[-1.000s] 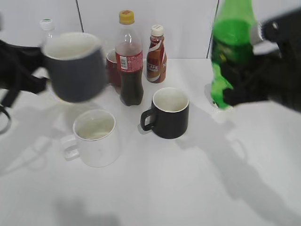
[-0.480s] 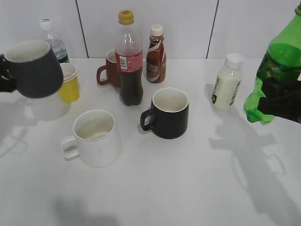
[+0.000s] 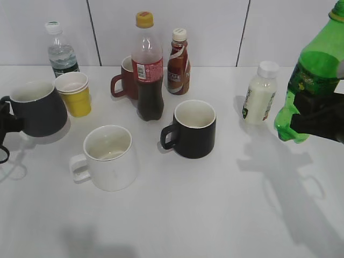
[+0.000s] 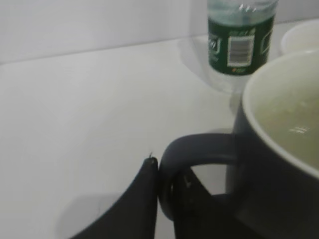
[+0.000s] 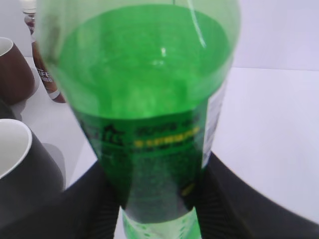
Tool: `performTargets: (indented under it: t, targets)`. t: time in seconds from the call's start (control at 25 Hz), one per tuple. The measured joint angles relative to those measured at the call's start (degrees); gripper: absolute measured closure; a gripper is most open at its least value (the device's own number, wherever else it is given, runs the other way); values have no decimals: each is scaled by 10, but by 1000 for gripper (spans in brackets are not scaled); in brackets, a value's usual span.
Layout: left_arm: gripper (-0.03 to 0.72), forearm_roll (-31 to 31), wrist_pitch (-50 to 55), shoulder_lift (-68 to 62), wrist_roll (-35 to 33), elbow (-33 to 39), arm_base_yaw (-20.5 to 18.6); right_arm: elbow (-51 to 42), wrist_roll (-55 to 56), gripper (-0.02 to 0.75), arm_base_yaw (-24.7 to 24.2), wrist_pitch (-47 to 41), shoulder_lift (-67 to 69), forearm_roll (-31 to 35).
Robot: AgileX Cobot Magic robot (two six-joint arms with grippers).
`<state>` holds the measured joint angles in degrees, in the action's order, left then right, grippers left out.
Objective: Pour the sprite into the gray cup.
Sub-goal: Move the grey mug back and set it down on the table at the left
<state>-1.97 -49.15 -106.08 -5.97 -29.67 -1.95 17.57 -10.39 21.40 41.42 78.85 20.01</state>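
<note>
Exterior view: sprite [image 3: 313, 70] within right claw [image 3: 317, 121]

A staged test bench, more lab than home kitchen. A bare white table [image 3: 204, 215] meets a plain white panelled wall [image 3: 215, 27] at 12 o'clock. Assorted drink bottles and mugs stand spaced out on it, with black robot arm parts at 3 and 9 o'clock.

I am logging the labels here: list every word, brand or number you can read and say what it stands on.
"CAFE", partly cut off: brown coffee bottle.
Cola bottle, red label: print too small.
Water bottle, green label: barcode and white characters, unreadable.
Sprite bottle: yellow and dark print, blurred.
White milky bottle: print too small.
Mugs: no text.
</note>
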Motion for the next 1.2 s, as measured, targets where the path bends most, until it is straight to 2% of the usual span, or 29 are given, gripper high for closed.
performTargets:
  t: [0.16,0.56,0.76,0.92,1.2]
  targets:
    - [638,1,-42,-42,0,0,-4,0,3,426,0,0,0,0]
    - [638,0,-66,-78,1,0,-4,0,6,426,0,0,1,-1]
    - [635,0,-92,-79,1,26,-4,0,7,426,0,0,1,-1]
    - [607,-7,-112,-78,1,40,-4,0,10,426,0,4,1,-1]
    - [508,-20,-126,-67,8,52,-4,0,19,426,0,5,1,-1]
